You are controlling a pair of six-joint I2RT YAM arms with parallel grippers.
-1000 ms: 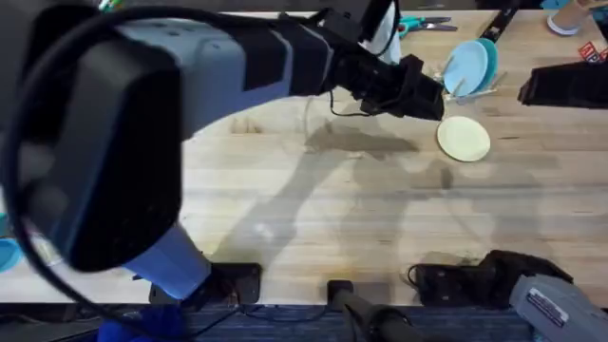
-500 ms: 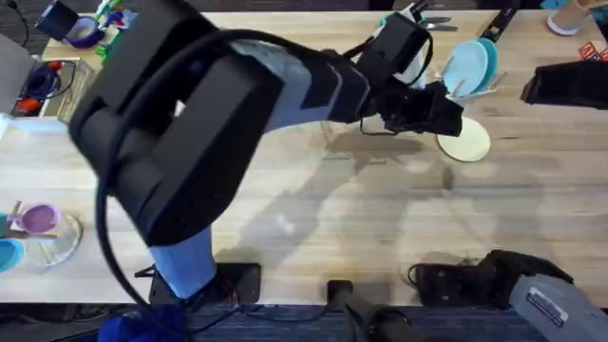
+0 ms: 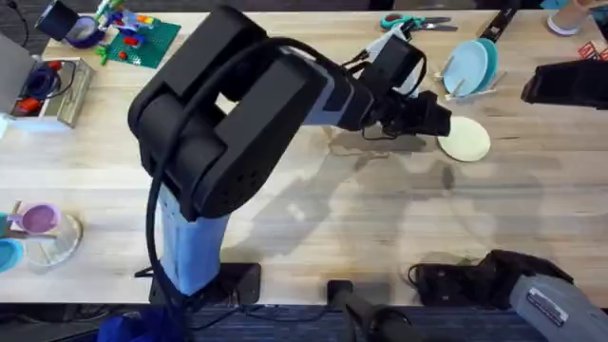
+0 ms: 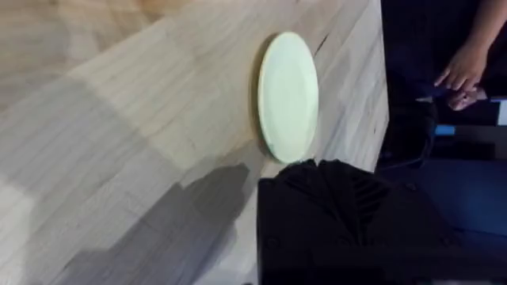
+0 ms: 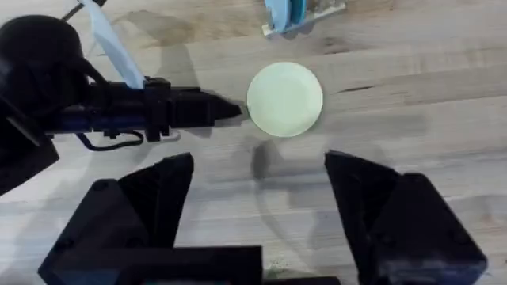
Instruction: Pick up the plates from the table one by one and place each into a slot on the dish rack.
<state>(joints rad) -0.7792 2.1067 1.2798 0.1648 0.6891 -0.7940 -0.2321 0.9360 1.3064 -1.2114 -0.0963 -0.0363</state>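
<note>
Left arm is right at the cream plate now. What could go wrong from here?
1. The cream plate lies flat on the table, and the left gripper comes in low at its rim, so it may just push the plate away.
2. The dish rack with the blue plate stands close behind; a shoved plate could bump it.

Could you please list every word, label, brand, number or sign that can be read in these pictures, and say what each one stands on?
No text can be read here.
A white label on the grey arm segment at the lower right of the overhead view carries dark print, too small and blurred to read.
The cream-yellow plate, the light blue plate, the dish rack and the table bear no visible writing.
</note>
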